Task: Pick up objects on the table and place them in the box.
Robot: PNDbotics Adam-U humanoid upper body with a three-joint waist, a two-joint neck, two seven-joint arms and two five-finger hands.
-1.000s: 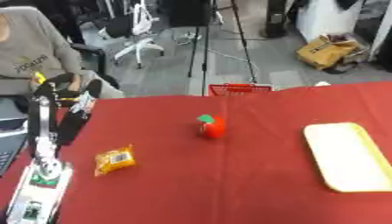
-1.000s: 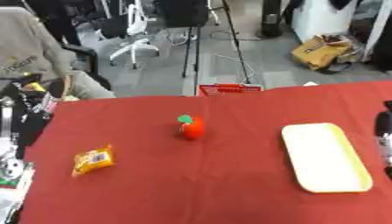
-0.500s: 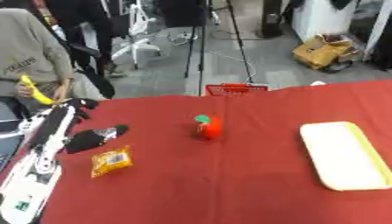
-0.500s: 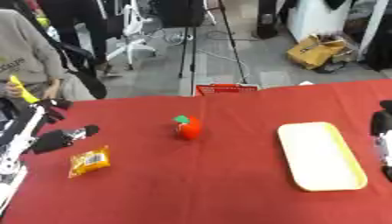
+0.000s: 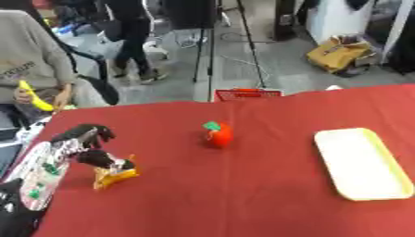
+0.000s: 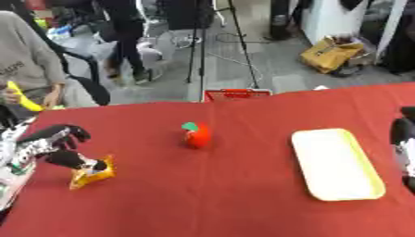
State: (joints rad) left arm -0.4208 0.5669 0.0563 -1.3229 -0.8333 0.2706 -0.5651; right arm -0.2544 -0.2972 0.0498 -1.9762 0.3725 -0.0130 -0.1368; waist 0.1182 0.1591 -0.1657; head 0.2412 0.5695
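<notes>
at the table's left edge, the left hand point(image 5: 85, 147) reaches open over the yellow snack packet point(image 5: 113, 174), not yet gripping it. once it is gripped, lift straight up before swinging toward the pale tray point(image 5: 361, 169). right hand point(image 6: 403, 139): fingers cannot be told.

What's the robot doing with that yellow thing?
The robot's left hand is open above a small yellow packet near the left edge of the red table, coming down to grab it. A red tomato-like toy sits untouched in the middle, and a pale yellow tray lies to the right. The right hand waits at the right edge.
</notes>
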